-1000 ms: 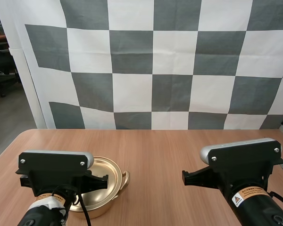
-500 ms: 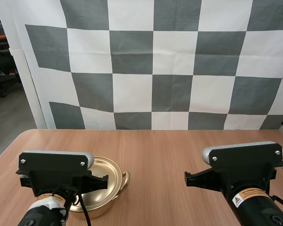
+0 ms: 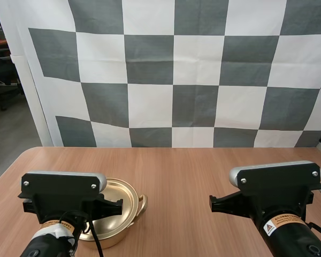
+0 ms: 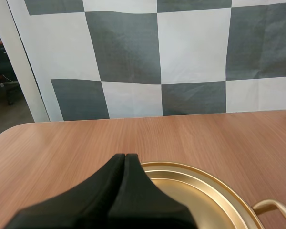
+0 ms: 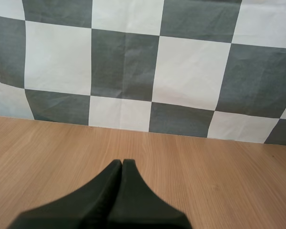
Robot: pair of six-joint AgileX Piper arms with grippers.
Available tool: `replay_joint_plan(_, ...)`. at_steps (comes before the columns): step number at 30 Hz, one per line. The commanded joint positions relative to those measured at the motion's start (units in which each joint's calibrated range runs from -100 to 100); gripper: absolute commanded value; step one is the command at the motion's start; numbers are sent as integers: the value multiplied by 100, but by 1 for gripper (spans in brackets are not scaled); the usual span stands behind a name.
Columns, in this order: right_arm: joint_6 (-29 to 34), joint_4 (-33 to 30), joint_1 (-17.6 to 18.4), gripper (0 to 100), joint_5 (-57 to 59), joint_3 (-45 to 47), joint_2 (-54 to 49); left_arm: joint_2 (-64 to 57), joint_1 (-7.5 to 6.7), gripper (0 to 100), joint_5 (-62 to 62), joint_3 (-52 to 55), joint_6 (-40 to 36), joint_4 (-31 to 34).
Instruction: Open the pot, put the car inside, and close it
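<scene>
Resting at the lower left of the high view, a gold pot sits on the wooden bench, just beyond the left end effector. Both it and the right end effector are closed, empty. Descending closed, the left could shove the pot.

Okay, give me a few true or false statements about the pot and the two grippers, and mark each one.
1. The pot is gold-coloured and stands on the table. True.
2. The left gripper is shut on nothing. True.
3. The right gripper is open. False: its fingers lie together as one dark wedge.
4. The pot stands under the right arm. False: it stands at the left arm, with the left gripper over its rim.
</scene>
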Motion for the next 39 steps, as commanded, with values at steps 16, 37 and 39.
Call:
replay_joint_plan(16, 0, 6, -5, 0, -6, 3, 0, 0, -5, 0, 2, 0, -1, -1)
replay_joint_plan(37, -22, -7, -7, 0, -624, 625, 0, 0, -5, 0, 2, 0, -1, -1)
replay_joint_plan(39, -13, -9, -7, 0, -757, 625, 0, 0, -5, 0, 2, 0, -1, -1)
